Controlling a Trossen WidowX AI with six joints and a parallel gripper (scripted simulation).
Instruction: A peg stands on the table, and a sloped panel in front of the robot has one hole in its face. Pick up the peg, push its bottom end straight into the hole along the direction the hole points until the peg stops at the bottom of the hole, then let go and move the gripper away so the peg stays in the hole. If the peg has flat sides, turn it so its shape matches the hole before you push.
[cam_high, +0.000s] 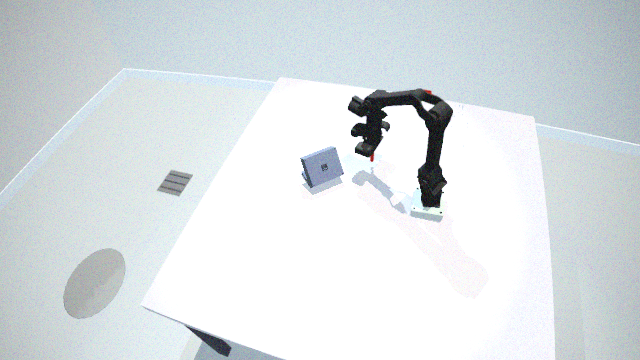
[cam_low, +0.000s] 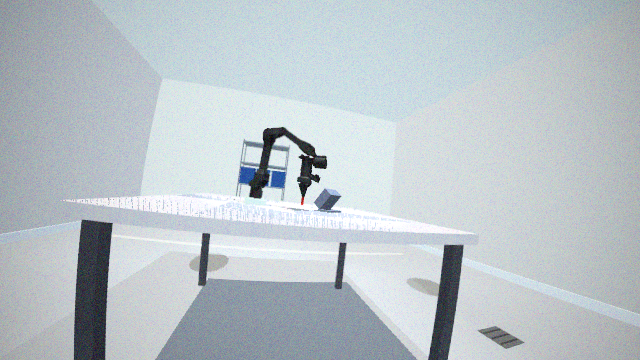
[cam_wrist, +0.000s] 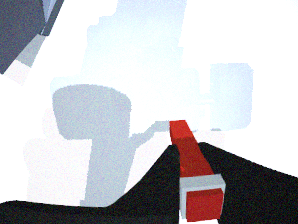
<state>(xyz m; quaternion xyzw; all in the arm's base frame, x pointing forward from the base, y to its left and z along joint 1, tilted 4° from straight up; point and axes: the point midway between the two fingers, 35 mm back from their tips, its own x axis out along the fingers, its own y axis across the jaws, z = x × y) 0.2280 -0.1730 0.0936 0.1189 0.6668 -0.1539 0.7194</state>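
Peg: slim red square-section peg (cam_wrist: 193, 163), upright on the white table (cam_high: 310, 260), its foot at or just above the top; its upper part is between the fingers.
Claw: black parallel-jaw gripper (cam_wrist: 194, 176), pointing down from above, jaws drawn in and clamped on the red peg's flat sides.
Long axis: near vertical, top end toward the wrist camera, bottom end toward the table.
Panel: grey-blue sloped panel (cam_high: 322, 166) on the table near the peg, apart from it, on the side away from the arm's base.
Hole: small dark square hole (cam_high: 324, 167) in the middle of the panel's face.
Deciding relation: the peg stands vertical while the hole looks out along a slant, so by my judgement the peg must be lifted, tilted to that slant and its flats squared to the hole.
Wrist view only: the fingers touching the peg; just the panel's corner (cam_wrist: 29, 3) shows.
Top view only: panel face and hole.
Exterior view only: the peg (cam_low: 302, 200) low at the table top, the panel's (cam_low: 327, 199) slope in profile.
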